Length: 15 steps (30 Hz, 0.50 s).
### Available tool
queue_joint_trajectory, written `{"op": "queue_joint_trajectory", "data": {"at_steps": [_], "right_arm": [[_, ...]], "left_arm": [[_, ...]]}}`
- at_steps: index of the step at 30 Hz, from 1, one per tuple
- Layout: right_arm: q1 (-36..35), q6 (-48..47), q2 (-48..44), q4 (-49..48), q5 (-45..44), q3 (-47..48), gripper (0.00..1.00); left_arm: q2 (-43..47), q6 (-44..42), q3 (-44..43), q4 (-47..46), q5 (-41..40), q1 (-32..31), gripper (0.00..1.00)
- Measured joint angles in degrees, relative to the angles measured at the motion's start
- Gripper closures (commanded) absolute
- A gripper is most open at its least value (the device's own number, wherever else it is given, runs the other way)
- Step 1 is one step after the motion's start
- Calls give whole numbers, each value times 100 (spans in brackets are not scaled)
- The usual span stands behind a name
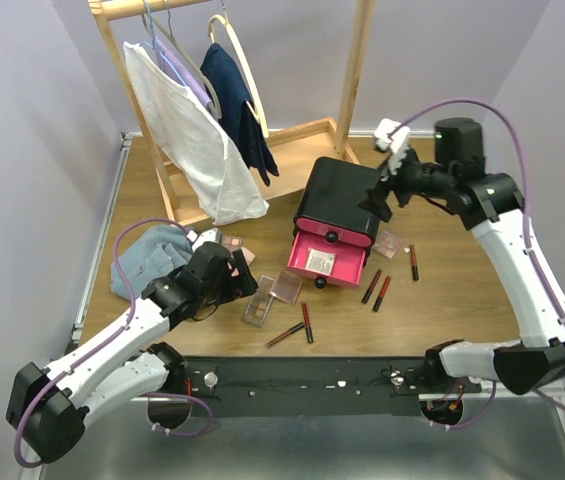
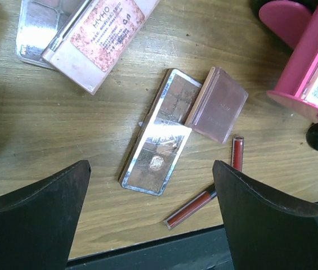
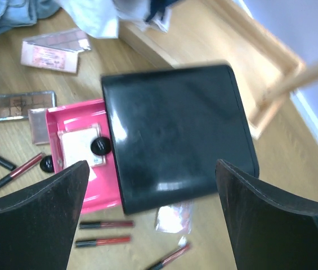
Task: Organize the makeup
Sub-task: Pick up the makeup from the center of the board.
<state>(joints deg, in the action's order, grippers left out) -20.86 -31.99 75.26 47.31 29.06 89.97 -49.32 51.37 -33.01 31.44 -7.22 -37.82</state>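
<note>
**Lot: makeup, loose, on a wooden table** (image 1: 462, 305), in front of and beside a black box (image 1: 334, 195) with one pink drawer (image 1: 324, 264) pulled out.

- Long eyeshadow palette (image 2: 154, 154): mirrored lid, pink-brown pans. It touches a square blush case (image 2: 219, 104) of translucent pink-brown.
- Lip tubes (image 2: 192, 207): slim, dark red with black caps. Two lie just beside the long palette near the table's front edge, and three lie to the right of the drawer.
- Labelled pink palette (image 2: 99, 36): lies over a second palette, near a light blue cloth (image 1: 147, 258).

**Views**
- Top view: a wooden clothes rack (image 1: 357, 60) with hung garments behind the box.
- Left wrist view only: the label print and the glare on the mirrored lid.
- Right wrist view: blurred, showing the box lid from above and a pale case (image 3: 80, 147) inside the drawer.

**Claws**
- Left gripper (image 2: 151, 167): jaws wide apart, holding nothing, above the long palette.
- Right gripper (image 3: 151, 165): jaws wide apart, holding nothing, above the box.
</note>
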Motion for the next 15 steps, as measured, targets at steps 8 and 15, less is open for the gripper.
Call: {"op": "queue_joint_trajectory", "data": {"at_steps": [8,15], "right_arm": [[1523,807,-520,-188,883,-960,0],[2201,1296,-839,-369,1211,-1987,0]], "left_arm": [[-201,-219,-149,168,127,0,1],[-299,-341,-181,275,264,0,1]]}}
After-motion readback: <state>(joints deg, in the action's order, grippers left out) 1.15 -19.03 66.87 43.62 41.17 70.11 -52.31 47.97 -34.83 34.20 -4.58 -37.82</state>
